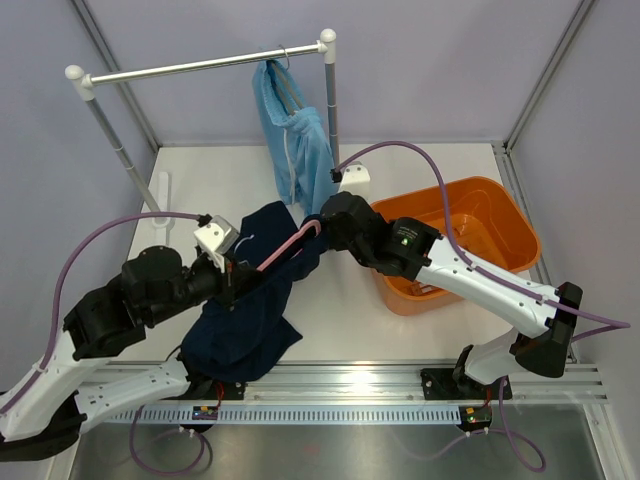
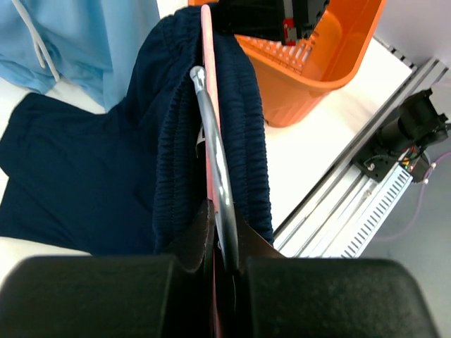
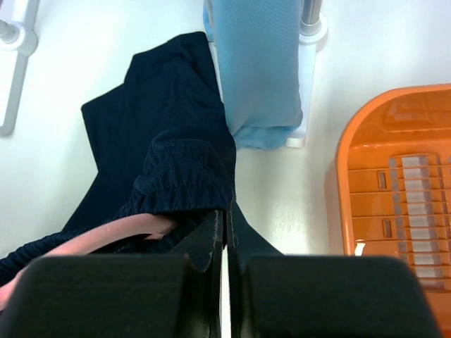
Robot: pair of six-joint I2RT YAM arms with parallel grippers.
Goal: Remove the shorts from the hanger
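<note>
Left of the orange basin (image 1: 500, 215), the navy shorts (image 1: 245, 330) hang by their gathered waistband over a pink hanger (image 1: 285, 250), held up between the two arms. The rest of the cloth droops down and spreads on the white counter (image 1: 400, 320) farther left of the basin. The left fingers (image 2: 197, 239) are closed on the hanger at its middle, with its metal hook (image 2: 215, 162) running in between them alongside the pink bar. The right fingers (image 3: 211, 236) are pressed together at the hanger end nearer the basin. They seem to be pinching the edge of the navy waistband, though the wrist view shows only cloth meeting the tips. Beyond the basin's far left corner, the light blue shorts (image 1: 300, 140) dangle from the rod of a rack (image 1: 200, 67), their lower end close to the navy pair.
</note>
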